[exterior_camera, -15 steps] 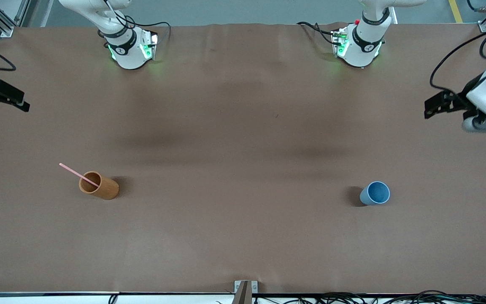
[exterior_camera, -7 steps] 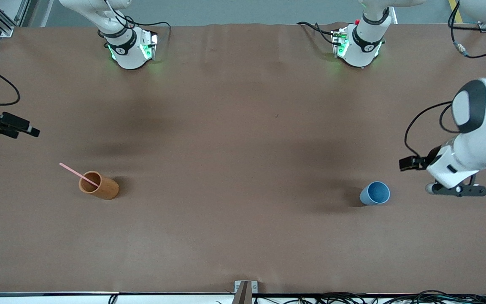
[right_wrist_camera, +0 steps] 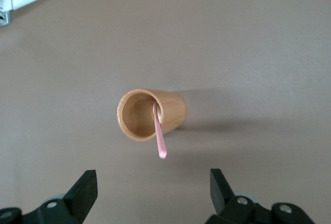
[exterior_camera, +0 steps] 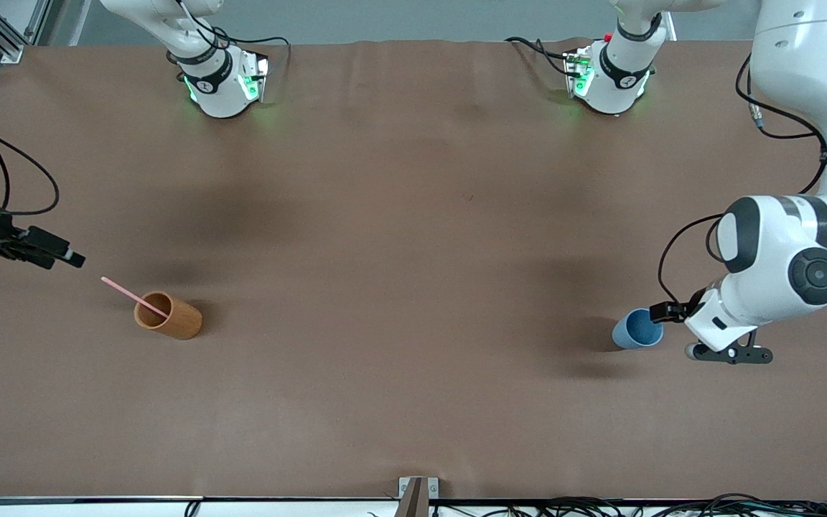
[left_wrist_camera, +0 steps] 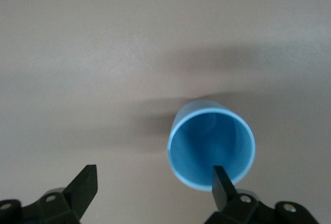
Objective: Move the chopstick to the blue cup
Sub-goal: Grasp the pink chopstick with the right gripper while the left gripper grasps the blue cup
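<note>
Chopstick point(exterior_camera: 133, 297) standing slanted in the wooden cup point(exterior_camera: 169, 316), free tip angled up toward the right arm's end, right gripper point(right_wrist_camera: 152, 195) above, jaws apart, left gripper point(left_wrist_camera: 155, 188) spread wide over blue cup point(exterior_camera: 636, 330)

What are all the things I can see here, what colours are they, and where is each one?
chopstick: one, pale pink, standing tilted in the wooden cup, its top end sticking out over the rim.
wooden cup: one, orange-brown, upright on the table toward the right arm's end.
blue cup: one, light blue, upright and empty, on the table toward the left arm's end.
table: one, brown cover, under both cups.
right gripper: one, black, open, in the air near the chopstick's top end, holding nothing.
left gripper: one, black, open, by the blue cup's rim, holding nothing.
</note>
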Motion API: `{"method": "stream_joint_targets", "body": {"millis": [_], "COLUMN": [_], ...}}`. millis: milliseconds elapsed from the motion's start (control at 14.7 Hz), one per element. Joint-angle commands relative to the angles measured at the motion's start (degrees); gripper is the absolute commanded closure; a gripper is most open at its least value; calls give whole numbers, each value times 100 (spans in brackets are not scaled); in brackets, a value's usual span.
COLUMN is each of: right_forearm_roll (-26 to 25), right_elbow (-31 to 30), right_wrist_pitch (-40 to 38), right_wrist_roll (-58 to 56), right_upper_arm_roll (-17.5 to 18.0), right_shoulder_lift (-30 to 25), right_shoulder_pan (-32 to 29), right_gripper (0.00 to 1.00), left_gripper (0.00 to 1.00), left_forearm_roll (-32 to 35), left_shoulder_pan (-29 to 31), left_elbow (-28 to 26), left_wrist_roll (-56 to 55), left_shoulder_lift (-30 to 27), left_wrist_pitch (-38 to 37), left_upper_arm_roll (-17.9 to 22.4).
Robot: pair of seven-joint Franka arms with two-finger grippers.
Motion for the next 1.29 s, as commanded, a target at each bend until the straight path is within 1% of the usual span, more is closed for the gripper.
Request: {"method": "stream_joint_targets", "body": {"millis": [0, 136, 272, 340, 407, 475, 611, 679, 747, 951, 1086, 1222], "right_forearm_roll": [604, 754, 772, 833, 999, 1131, 1360, 1370, 1370, 1379, 1379, 1379], "right_elbow": [-314, -500, -526, -526, -553, -649, -720, -729, -729, -737, -816, -825], "right_wrist_pitch": [326, 642, 688, 723, 749, 749, 767, 767, 767, 793, 872, 872], "right_wrist_roll": [-426, -646, -655, -664, -682, -682, -708, -717, -769, -875, -875, -884], "right_upper_arm_roll": [10, 10, 19, 19, 19, 28, 28, 28, 28, 28, 28, 28], "right_shoulder_lift": [43, 43, 78, 104, 113, 113, 113, 131, 174, 218, 227, 227], "right_shoulder_pan": [-7, 19, 28, 28, 28, 63, 125, 125, 125, 116, 116, 116], "right_gripper": [10, 14, 23, 29, 33, 35, 37, 39, 41, 46, 50, 54], "left_gripper": [20, 33, 39, 45, 54, 65, 88, 93, 96, 98, 99, 99], "left_forearm_roll": [50, 41, 41, 41, 41, 41, 84, 120, 129, 146, 138, 129], "left_shoulder_pan": [22, 13, -4, -5, -5, -22, -31, -118, -171, -162, -434, -741], "left_elbow": [-6, 11, 12, 20, 29, 29, 38, 55, 134, 318, 389, 477], "left_wrist_roll": [-34, -34, -34, -34, -34, -34, 79, 71, 80, 116, 36, -322], "left_shoulder_lift": [173, 278, 331, 366, 375, 375, 384, 410, 437, 288, 43, -134], "left_wrist_pitch": [260, 313, 418, 427, 427, 436, 445, 462, 489, 463, 209, -134], "left_upper_arm_roll": [-9, -9, -9, -9, -18, -9, -27, -27, -27, -44, -141, -176]}}
